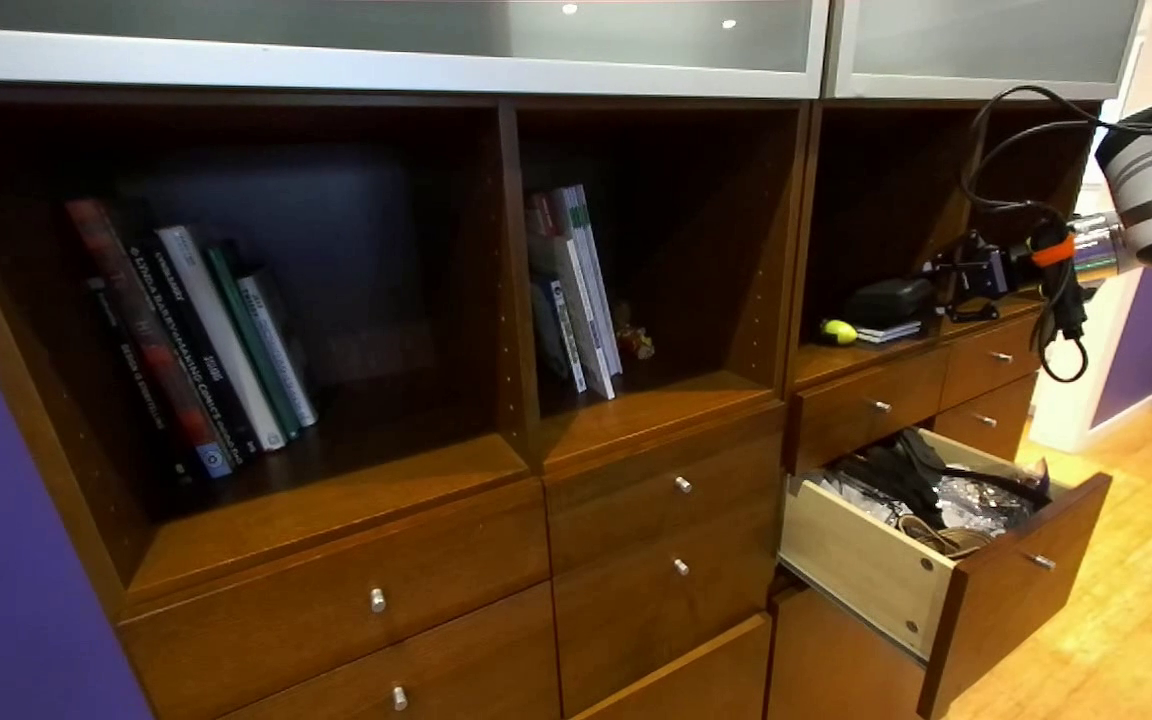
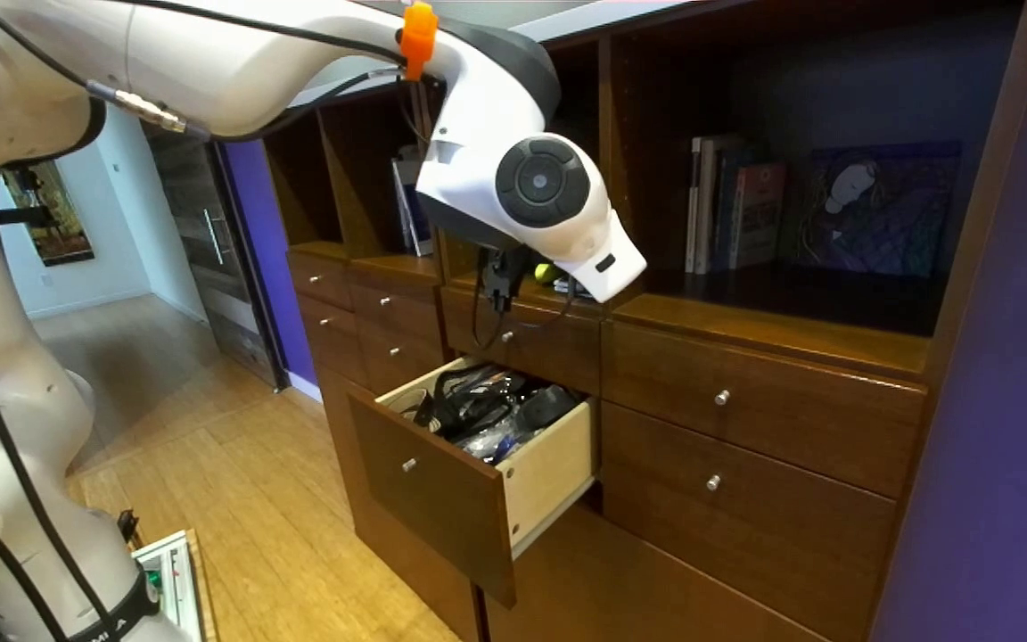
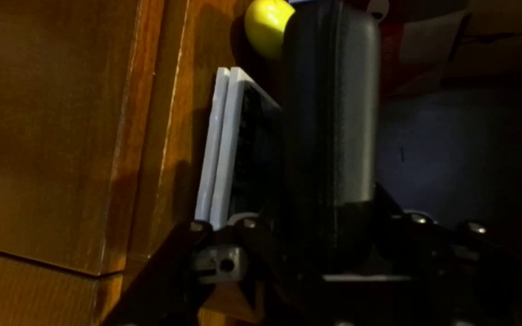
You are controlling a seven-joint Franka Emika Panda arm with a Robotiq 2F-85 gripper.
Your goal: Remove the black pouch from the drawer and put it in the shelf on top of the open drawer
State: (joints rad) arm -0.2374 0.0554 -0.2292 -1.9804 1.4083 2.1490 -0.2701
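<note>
The black pouch [image 1: 889, 299] is a rounded, hard-looking zipped case in the shelf compartment [image 1: 816, 365] above the open drawer. It sits over a small stack of books; whether it rests on them is unclear. In the wrist view the pouch [image 3: 333, 113] stretches away from between my fingers. My gripper [image 1: 939, 287] reaches into the compartment, with its fingers on both sides of the pouch's near end, and appears shut on it; the contact is dark in the wrist view [image 3: 326, 203]. An arm link hides pouch and fingertips in an exterior view. The drawer [image 1: 866, 550] is pulled out, also here [image 2: 554, 464].
A yellow ball-like object [image 1: 838, 332] lies beside thin white-edged books [image 1: 888, 332], close to the pouch. The drawer holds black straps [image 2: 455, 401] and clear plastic bags. Upright dividers [image 1: 804, 250] bound the compartment. More books [image 1: 576, 290] stand in a neighbouring compartment.
</note>
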